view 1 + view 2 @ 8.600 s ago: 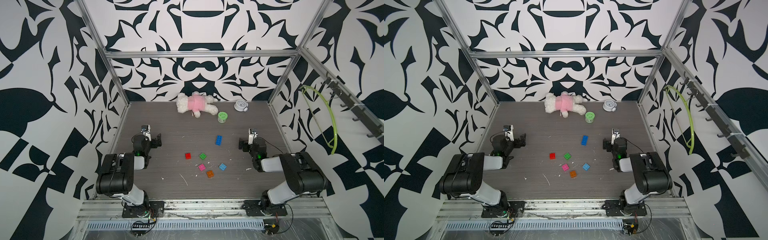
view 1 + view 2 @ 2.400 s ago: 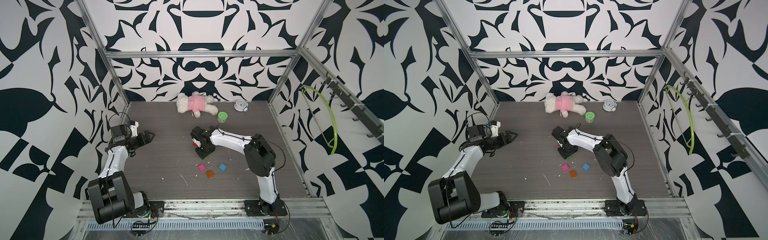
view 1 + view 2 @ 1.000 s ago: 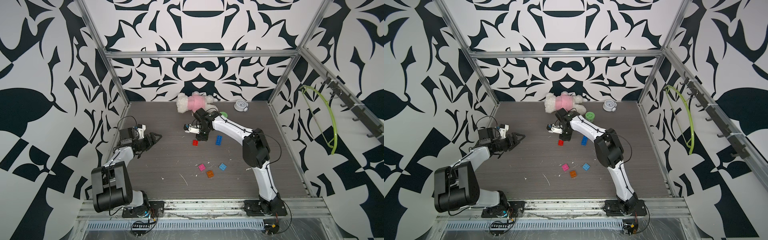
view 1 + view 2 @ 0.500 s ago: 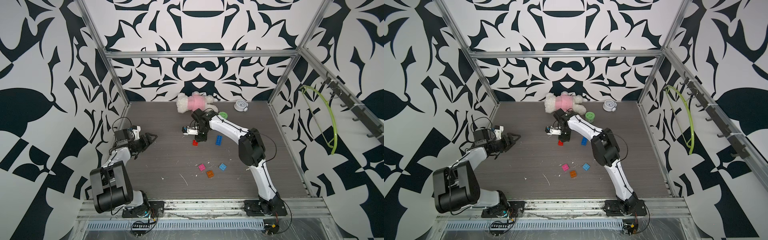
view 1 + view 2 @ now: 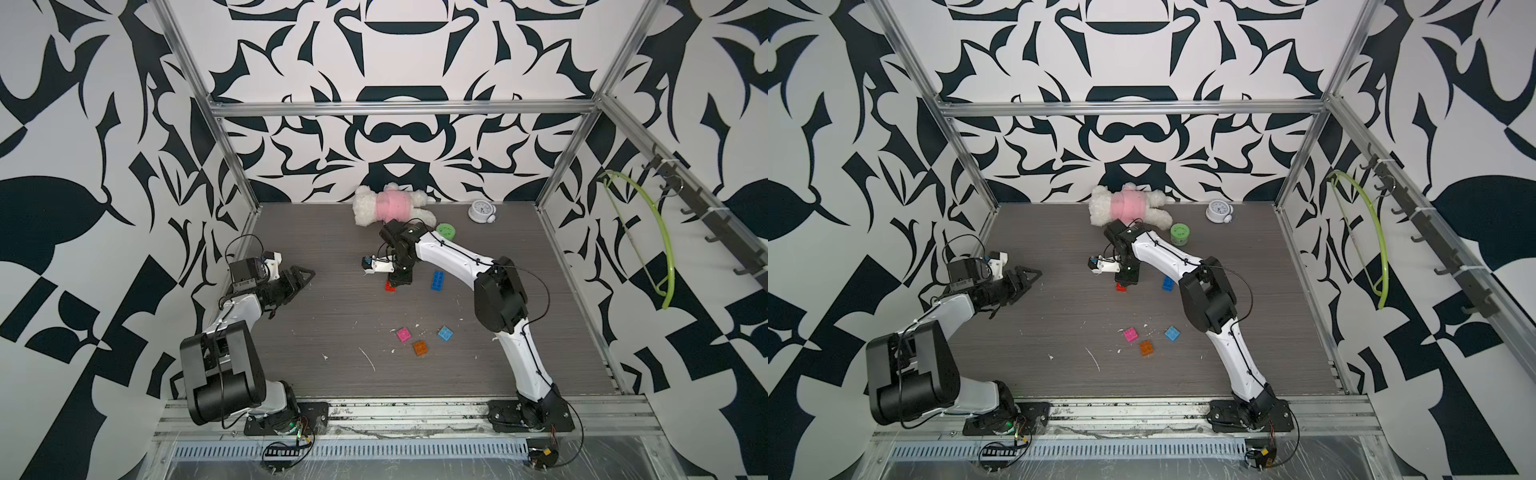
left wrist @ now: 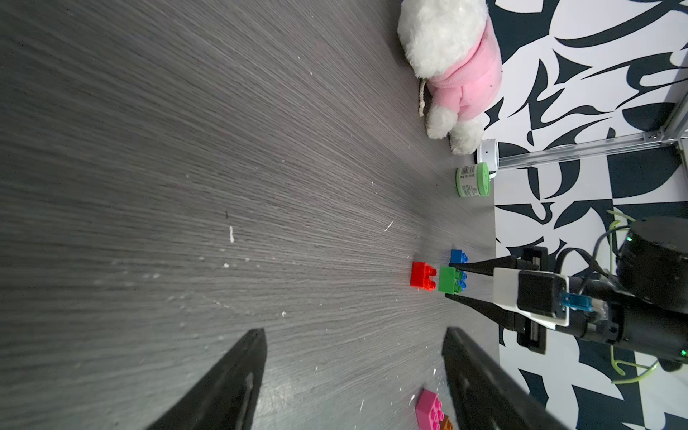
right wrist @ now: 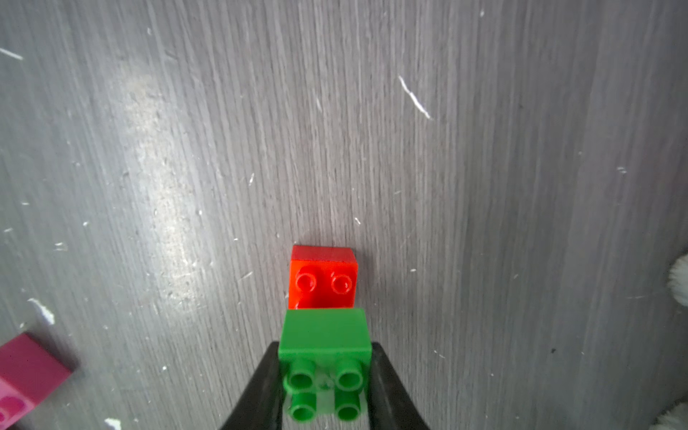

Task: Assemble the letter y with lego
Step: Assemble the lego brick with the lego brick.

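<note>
lego green brick (image 7: 325, 331): judged light, rigid, slick; held by flat sides in right gripper (image 7: 325, 352), clamped, just above red brick (image 7: 322, 283) on table (image 7: 521, 186). left gripper (image 6: 353, 333) wide, empty.

Brick (image 7: 325, 329) in right claw (image 7: 325, 372), above floor brick (image 7: 322, 283), plush (image 5: 388, 205) behind

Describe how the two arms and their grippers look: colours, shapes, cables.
Both arms, left arm and right arm, have white shell links between bulky black joint housings. Thin black cables loop alongside them. The left gripper and right gripper carry matte black, tapered, pointed fingers. Each wrist bears a small white camera mount; the right one shows a blue plug.
</note>
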Available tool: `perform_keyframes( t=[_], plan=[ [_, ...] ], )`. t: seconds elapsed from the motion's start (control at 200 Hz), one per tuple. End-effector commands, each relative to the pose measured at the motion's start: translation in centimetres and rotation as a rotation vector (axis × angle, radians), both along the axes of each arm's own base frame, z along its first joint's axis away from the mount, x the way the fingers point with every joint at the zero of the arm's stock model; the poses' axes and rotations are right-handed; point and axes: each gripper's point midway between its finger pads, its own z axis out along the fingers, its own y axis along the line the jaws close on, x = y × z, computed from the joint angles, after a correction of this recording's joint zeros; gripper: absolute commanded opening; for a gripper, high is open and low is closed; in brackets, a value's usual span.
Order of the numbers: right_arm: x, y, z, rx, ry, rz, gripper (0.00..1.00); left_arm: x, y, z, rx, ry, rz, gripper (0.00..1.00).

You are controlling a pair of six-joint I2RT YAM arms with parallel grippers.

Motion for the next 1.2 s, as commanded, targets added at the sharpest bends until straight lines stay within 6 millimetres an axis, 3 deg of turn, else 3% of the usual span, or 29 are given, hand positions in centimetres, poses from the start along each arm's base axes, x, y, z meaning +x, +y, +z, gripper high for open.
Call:
perform_keyframes(
  t=[0.0,0.315,0.855,1.195],
  plan=[
    [0.1,0.5,1.0,0.011,-0.017,0.017,0.25,0.5,0.2,0.6,0.013,-0.014,-0.009,0.79],
    [0.2,0.0,0.0,-0.026,-0.017,0.025,0.24,0.4,0.2,0.5,0.012,-0.011,-0.01,0.79],
    [-2.1,-2.0,-2.8,-0.199,0.03,0.174,0.19,0.4,0.2,0.5,0.013,-0.008,-0.011,0.79],
    [-2.5,-2.5,-4.7,-0.257,0.081,0.105,0.16,0.4,0.3,0.5,0.017,-0.008,-0.009,0.79]
  ],
)
